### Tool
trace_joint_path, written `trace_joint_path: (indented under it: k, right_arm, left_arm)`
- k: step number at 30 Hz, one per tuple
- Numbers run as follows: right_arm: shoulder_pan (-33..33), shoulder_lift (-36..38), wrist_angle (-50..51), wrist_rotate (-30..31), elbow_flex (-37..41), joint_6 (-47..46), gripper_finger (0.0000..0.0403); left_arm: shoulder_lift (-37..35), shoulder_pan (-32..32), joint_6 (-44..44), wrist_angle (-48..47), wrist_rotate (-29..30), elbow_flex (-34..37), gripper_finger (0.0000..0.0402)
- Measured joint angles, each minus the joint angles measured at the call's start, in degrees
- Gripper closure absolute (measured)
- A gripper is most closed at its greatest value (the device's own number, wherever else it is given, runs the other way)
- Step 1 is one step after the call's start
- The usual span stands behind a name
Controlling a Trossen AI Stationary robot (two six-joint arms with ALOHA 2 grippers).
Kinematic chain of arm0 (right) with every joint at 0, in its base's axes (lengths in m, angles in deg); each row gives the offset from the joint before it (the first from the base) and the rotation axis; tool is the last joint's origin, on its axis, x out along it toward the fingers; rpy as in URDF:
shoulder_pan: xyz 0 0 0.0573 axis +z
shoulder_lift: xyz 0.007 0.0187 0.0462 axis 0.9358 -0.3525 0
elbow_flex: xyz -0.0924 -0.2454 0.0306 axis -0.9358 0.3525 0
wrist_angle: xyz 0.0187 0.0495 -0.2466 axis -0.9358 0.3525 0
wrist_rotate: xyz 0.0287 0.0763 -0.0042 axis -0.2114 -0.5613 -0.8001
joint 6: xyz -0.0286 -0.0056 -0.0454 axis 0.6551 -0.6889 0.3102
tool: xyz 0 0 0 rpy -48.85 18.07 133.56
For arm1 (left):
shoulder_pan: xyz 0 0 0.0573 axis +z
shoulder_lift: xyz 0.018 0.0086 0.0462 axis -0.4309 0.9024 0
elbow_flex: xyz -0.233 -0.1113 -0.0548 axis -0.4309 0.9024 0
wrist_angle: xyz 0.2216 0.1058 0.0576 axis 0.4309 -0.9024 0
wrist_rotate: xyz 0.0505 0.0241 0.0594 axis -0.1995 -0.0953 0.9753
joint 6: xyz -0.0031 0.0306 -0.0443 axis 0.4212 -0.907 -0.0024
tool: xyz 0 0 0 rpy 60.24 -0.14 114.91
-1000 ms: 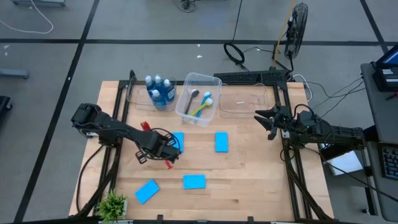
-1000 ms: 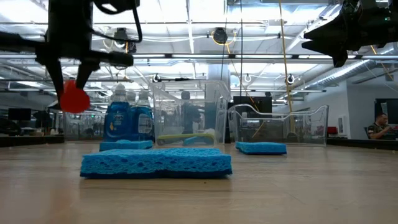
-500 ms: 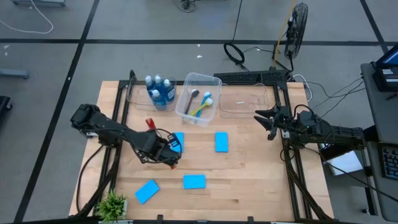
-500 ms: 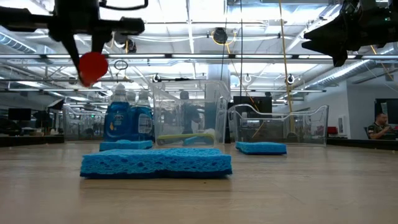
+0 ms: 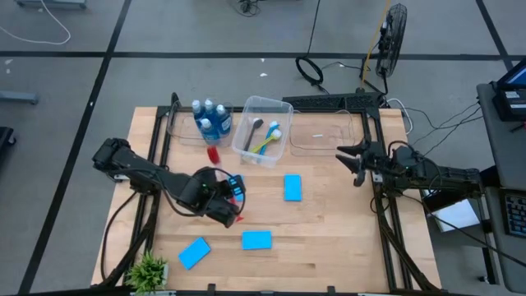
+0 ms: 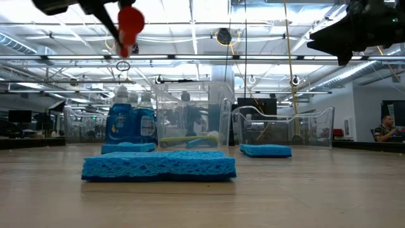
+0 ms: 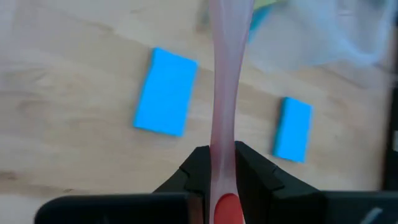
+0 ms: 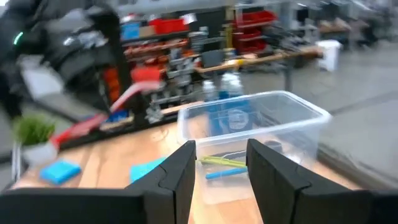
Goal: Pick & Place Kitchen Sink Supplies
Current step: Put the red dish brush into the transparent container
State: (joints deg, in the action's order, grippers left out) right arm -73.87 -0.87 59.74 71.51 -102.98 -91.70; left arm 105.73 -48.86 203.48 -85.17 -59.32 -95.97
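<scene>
The left arm has swung up and toward the middle bin (image 5: 261, 131), lifting the red brush (image 5: 215, 154) clear of the table; the drop among the brushes there looks next. The left gripper (image 7: 215, 171) is clenched on the brush's handle, which juts forward beyond the jaws. The right gripper (image 5: 352, 159) waits half-open at the table's right edge, holding nothing.

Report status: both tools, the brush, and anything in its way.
Left tool shut on red brush, lifted above table. Right tool open, idle at right edge. Middle bin ahead already holds brushes; nothing in the way.
</scene>
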Motion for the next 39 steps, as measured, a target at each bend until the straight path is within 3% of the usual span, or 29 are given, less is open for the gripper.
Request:
trace_joint_path:
  k: [3, 8, 26, 32, 39]
  right_arm:
    - [0.00, 0.01, 0.00, -5.92, 0.00, 6.00, 0.0273]
    - [0.02, 0.05, 0.04, -12.82, 0.00, 6.96, 0.0273]
    - [0.02, 5.63, 4.88, -12.90, 0.02, 4.95, 0.0273]
    - [0.02, 7.34, 7.24, -12.92, 0.02, 4.43, 0.0273]
    - [0.02, 7.29, 7.37, -12.92, 0.02, 3.78, 0.0273]
  left_arm:
    - [-0.01, 0.03, -2.38, 1.92, 3.21, -1.01, 0.0351]
    - [-0.01, 0.56, -5.44, 4.78, 6.46, -1.97, 0.0351]
    - [-0.03, 9.98, -35.44, 22.43, 7.94, -5.55, 0.0351]
    - [-0.03, 15.04, -53.01, 35.27, 3.55, -5.56, 0.0351]
    - [-0.03, 19.47, -83.26, 58.12, -12.77, -5.56, 0.0351]
